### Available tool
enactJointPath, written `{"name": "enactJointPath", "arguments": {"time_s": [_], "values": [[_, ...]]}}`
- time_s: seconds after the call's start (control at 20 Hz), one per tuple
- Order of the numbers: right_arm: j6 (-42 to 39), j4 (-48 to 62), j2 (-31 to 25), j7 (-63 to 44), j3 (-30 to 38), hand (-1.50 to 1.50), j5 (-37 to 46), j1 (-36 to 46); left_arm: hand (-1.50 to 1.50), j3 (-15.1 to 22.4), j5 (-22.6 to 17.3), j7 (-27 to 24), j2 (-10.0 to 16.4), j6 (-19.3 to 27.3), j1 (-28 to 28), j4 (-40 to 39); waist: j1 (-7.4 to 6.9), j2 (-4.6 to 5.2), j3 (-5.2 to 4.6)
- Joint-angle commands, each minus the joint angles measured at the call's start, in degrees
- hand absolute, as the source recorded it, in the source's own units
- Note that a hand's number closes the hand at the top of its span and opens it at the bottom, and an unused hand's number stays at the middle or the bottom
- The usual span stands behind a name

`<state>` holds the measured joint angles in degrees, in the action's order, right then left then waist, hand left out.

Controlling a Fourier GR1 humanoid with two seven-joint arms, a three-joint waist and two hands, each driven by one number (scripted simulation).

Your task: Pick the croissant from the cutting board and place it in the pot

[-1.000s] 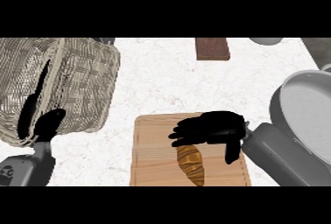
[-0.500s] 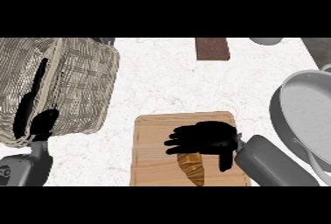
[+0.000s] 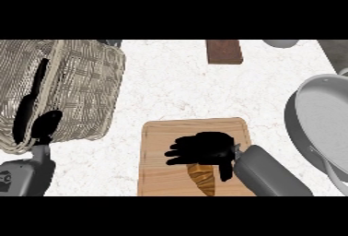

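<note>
Right hand [image 3: 204, 148] covers the upper end of the croissant [image 3: 202, 180], which lies on the cutting board [image 3: 158, 156]; I cannot tell whether it grips. My left hand [image 3: 42, 125] rests open against the basket [image 3: 81, 78]. To the board's right stands the pot [image 3: 319, 115].

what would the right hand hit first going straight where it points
The right hand points left across the cutting board; past bare counter it would likely meet the left hand by the basket, though height is unclear.

Marble counter [image 3: 178, 87], basket [image 3: 76, 87], cutting board [image 3: 162, 177], pot [image 3: 327, 120]
</note>
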<state>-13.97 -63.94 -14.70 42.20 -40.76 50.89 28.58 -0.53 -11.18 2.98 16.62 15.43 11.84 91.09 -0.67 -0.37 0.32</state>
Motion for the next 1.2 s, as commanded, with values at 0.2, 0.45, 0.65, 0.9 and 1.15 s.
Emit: {"name": "enactJointPath", "arguments": {"time_s": [0.2, 0.45, 0.65, 0.9, 1.15], "values": [[3.0, 8.3, 6.8, 2.3, -0.7, -1.50, 3.9, -0.9, 0.00, 3.0, 0.9, 0.6, -2.4, -2.0, 2.8, 0.7, 0.35, 0.50, -0.29], [9.0, 5.2, 7.6, 7.8, -4.4, 1.50, 7.7, -3.8, 0.00, -1.8, -2.0, 3.4, 1.0, -4.3, 7.5, -2.2, 0.99, 0.52, -0.29], [10.4, 8.1, 7.6, 10.9, -2.0, 1.50, 9.1, -2.0, 0.00, -2.9, -2.0, -2.2, -0.3, -7.1, 3.6, -4.3, 0.64, 0.56, -0.32], [11.2, 3.7, 5.1, 11.8, 0.9, 1.50, 9.2, -5.0, 0.00, -3.6, -0.9, -1.1, -1.7, -8.2, 2.1, -2.4, 0.74, 0.45, -0.32], [11.1, -7.9, 3.4, 7.7, 5.8, 1.50, 7.4, -8.4, 0.00, -4.8, 0.4, 0.2, -2.2, -9.4, 1.9, -0.8, 1.33, 0.26, -0.33]]}}
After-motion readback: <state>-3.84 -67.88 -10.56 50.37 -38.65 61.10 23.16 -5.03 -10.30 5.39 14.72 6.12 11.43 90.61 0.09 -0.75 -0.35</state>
